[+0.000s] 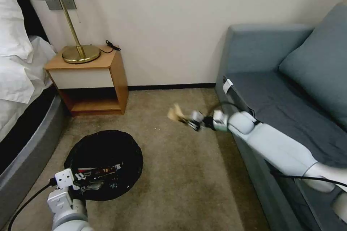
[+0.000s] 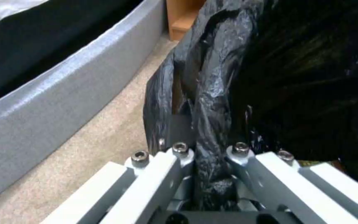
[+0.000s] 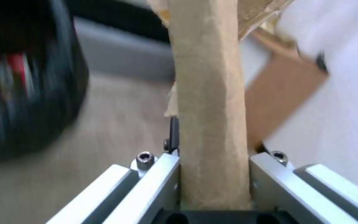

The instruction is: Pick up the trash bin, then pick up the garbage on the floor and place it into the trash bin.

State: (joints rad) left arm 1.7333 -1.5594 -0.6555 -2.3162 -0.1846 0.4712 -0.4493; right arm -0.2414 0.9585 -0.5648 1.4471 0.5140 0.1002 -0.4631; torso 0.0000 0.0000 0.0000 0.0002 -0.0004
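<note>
The trash bin (image 1: 105,148), round with a crinkly black bag over its rim, hangs low over the carpet at lower left. My left gripper (image 1: 82,180) is shut on its near rim; the left wrist view shows the black bag (image 2: 212,130) pinched between the fingers. Red-and-white and dark wrappers (image 1: 97,173) lie inside the bin. My right gripper (image 1: 189,120) is above the carpet in the middle, beside the sofa, shut on a crumpled tan paper (image 1: 175,113). In the right wrist view the tan paper (image 3: 208,109) stands up between the fingers, with the trash bin (image 3: 25,77) off to one side.
A wooden nightstand (image 1: 90,79) with a brass lamp (image 1: 79,52) stands against the wall at the back left. A bed (image 1: 25,115) with a grey base runs along the left. A blue-grey sofa (image 1: 282,90) fills the right. Tan carpet (image 1: 180,173) lies between bin and sofa.
</note>
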